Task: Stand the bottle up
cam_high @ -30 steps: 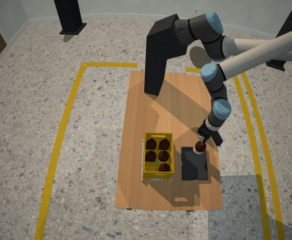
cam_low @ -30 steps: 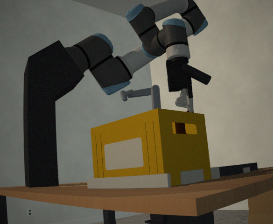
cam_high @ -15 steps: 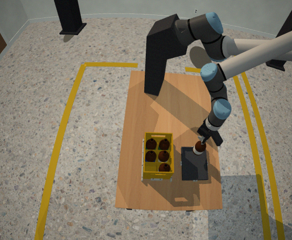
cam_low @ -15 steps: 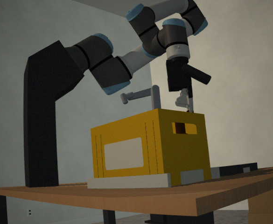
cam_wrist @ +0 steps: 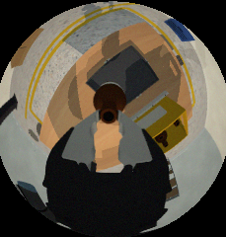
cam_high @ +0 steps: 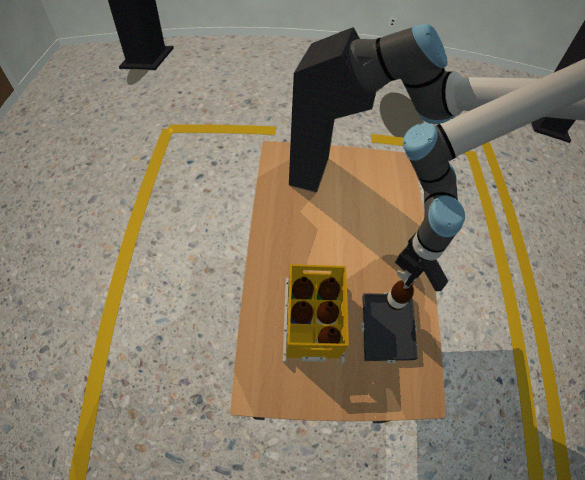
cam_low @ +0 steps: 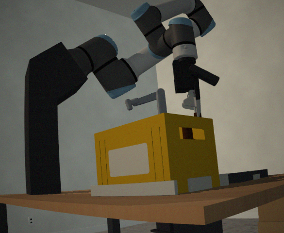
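Brown bottle (cam_high: 400, 294) (cam_wrist: 110, 99) (neck pinched) in tool (cam_high: 408, 280) (cam_low: 197, 114) (cam_wrist: 109, 111).

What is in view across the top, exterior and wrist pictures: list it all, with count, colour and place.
Wooden table: one, light brown, under crate and tray
Rectangular plastic-looking crate: one, yellow, beside the tray
Round-shouldered bottles in the crate: five, brown, one compartment free
Flat rectangular tray: one, dark grey, on the table
Round-shouldered bottle at the fingers: one, brown with white band, over the tray's edge
Floor tape: several strips, yellow, around the table
Robot arm: one, grey and blue, on a black pedestal
Two-jaw gripper: one, black and grey, on the bottle's neck
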